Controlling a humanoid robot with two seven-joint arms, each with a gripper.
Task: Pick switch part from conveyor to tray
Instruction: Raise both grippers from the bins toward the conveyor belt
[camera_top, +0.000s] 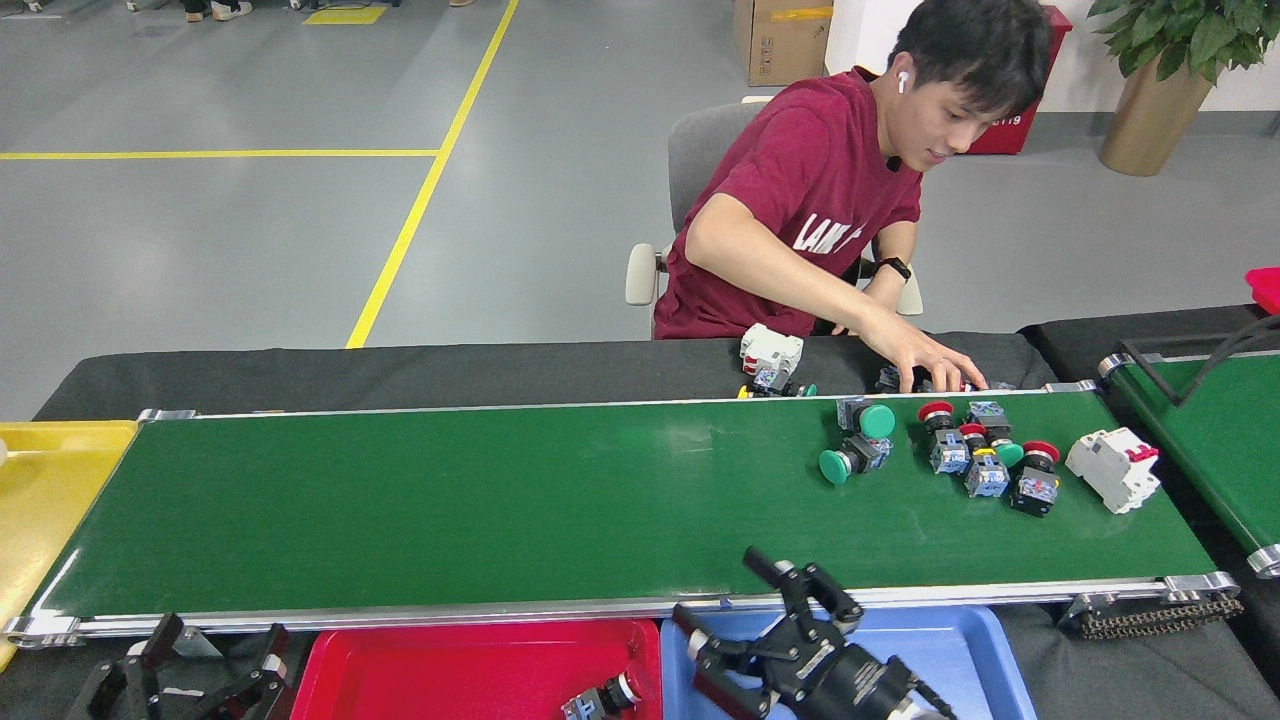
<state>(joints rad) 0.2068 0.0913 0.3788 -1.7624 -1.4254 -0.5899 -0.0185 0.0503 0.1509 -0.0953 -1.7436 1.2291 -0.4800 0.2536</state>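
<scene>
Dark-green belting of the conveyor is seen stretched across the view inside its silver frame. Toward its right end a cluster of switch parts is gathered, with two green-capped push buttons lying just to the left of it and a white circuit breaker just to the right. Below the belt's near edge a red tray and a blue tray are set side by side. One switch part is found lying in the red tray near its right wall. The right gripper is held over the blue tray, its fingers spread apart and nothing between them. The left gripper is seen at the lower left below the frame, fingers likewise parted and empty. A person's hand is stretched to loose parts on the black cloth behind the belt. A yellow tray is placed at the left end.
</scene>
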